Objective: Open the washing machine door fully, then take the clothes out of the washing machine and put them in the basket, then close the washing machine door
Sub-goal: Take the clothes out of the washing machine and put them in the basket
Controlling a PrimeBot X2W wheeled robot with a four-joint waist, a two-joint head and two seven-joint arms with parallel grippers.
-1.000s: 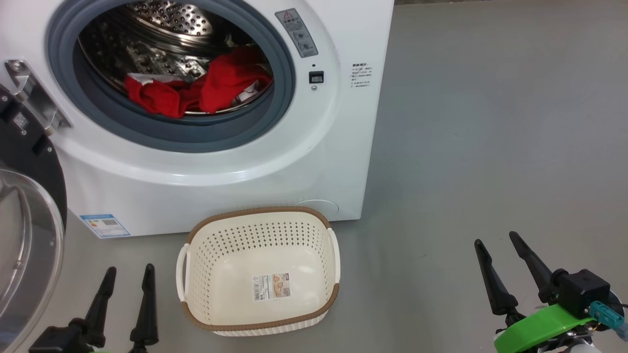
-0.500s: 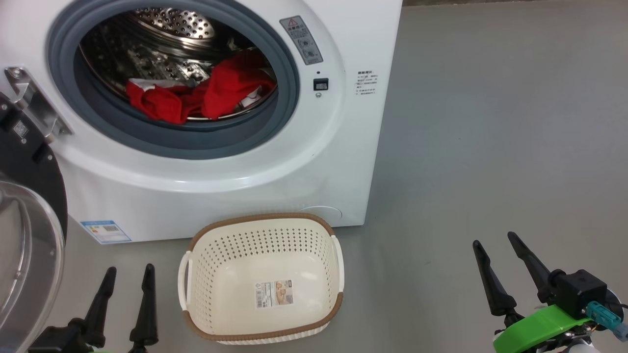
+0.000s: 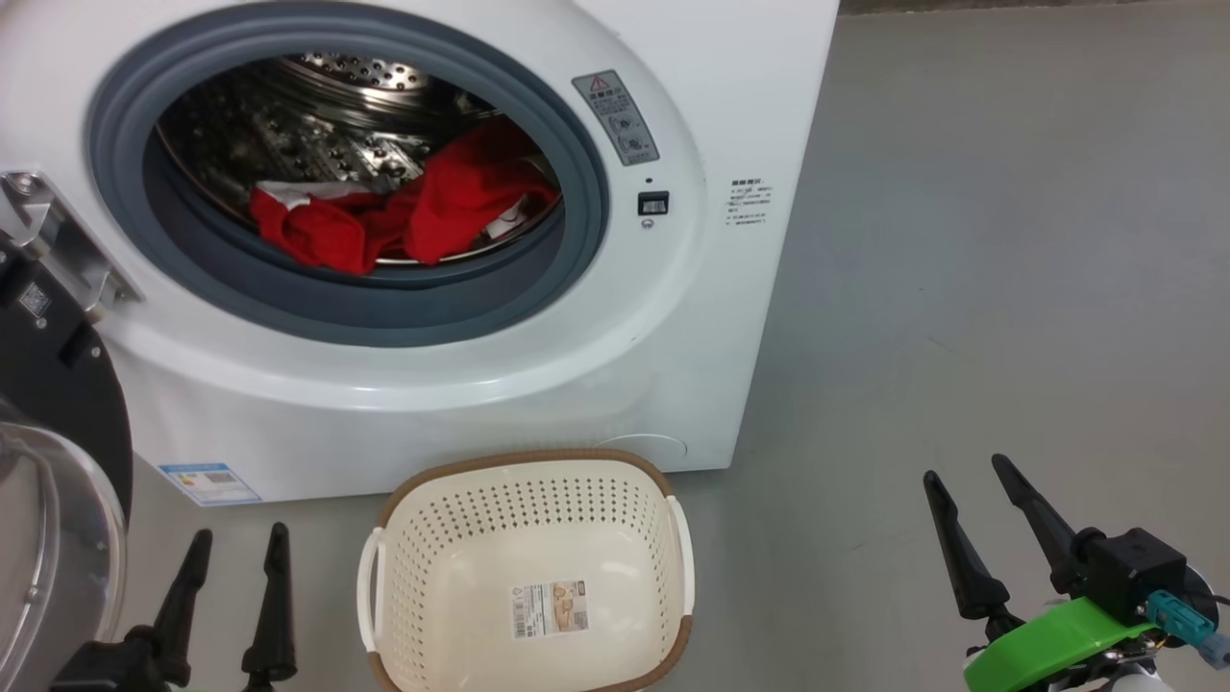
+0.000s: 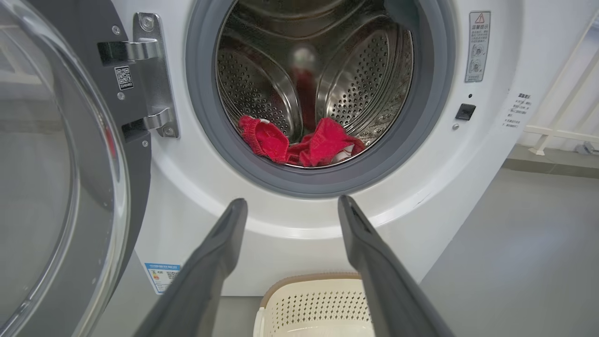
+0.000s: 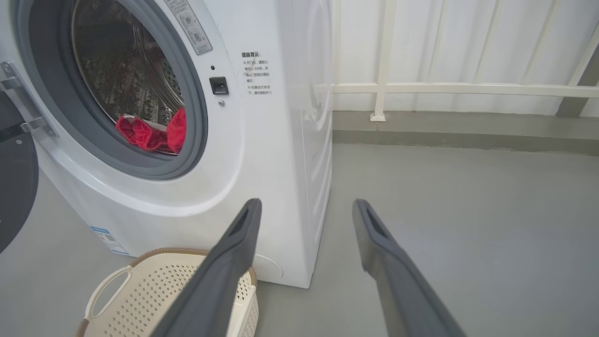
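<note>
1. Clothes: red heap with white bits, on the bottom of the drum near its front edge, just behind the gasket.
2. Handling (judged): soft, light, limp. They will drape and trail, and may snag on the gasket lip. No breakage risk.
3. Hold: pinch deep into a raised fold; the right hump looks highest.
4. Door swung wide, left. Basket empty, on the floor by the front of the machine.
5. Left gripper and right gripper: both spread, empty, low, well apart from the drum.
</note>
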